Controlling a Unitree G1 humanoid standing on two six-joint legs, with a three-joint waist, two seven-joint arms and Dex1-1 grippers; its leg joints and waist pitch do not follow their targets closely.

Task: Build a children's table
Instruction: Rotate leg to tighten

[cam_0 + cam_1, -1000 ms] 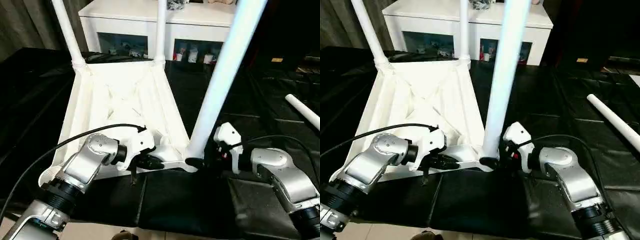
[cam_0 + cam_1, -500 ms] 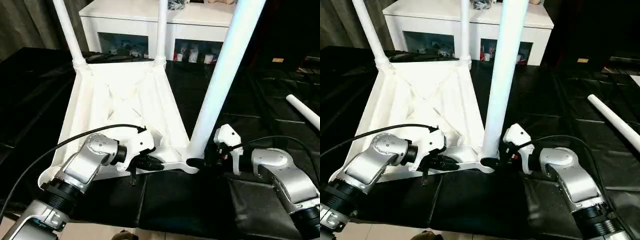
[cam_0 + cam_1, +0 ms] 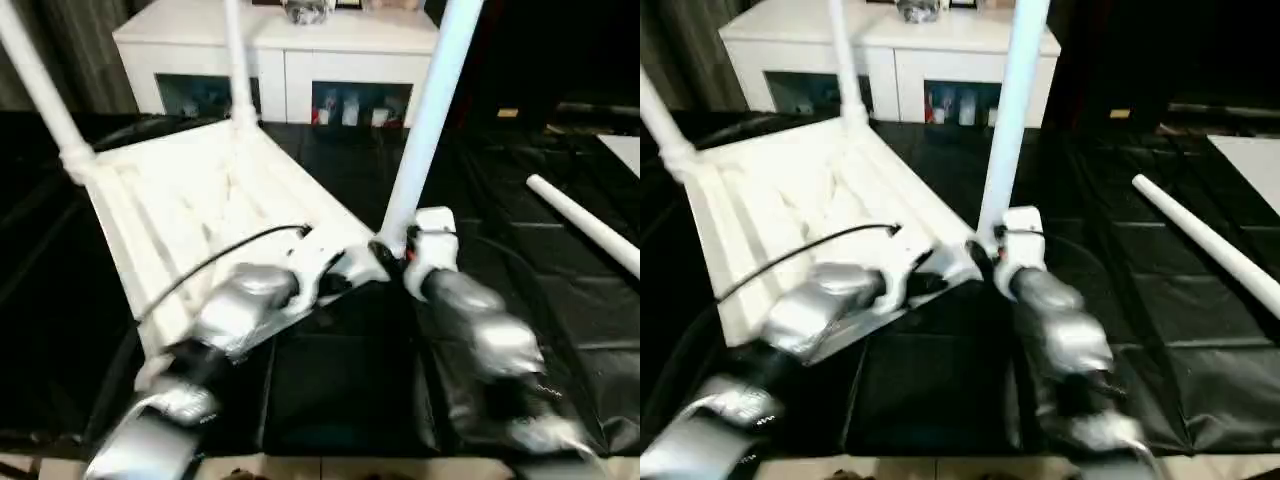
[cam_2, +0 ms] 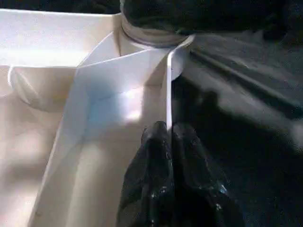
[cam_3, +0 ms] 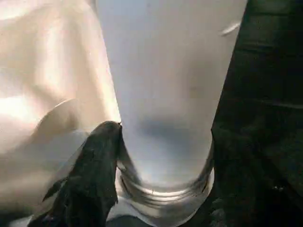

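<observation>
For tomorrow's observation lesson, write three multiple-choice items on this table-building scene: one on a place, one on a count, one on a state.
1. Where does the loose leg lie?
A. On the black mat, on the robot's right
B. Across the tabletop
C. On the white cabinet

2. How many legs stand in the tabletop?
A. One
B. Three
C. Four

3. What is the left gripper doing?
A. Open above the mat
B. Shut on the tabletop's thin rim
C. Holding the loose leg

Answers:
1 A: it lies alone on the mat, apart from the tabletop.
2 B: two far legs and the near leg rise from corners.
3 B: its black fingers pinch the rim's edge in the left wrist view.
</observation>
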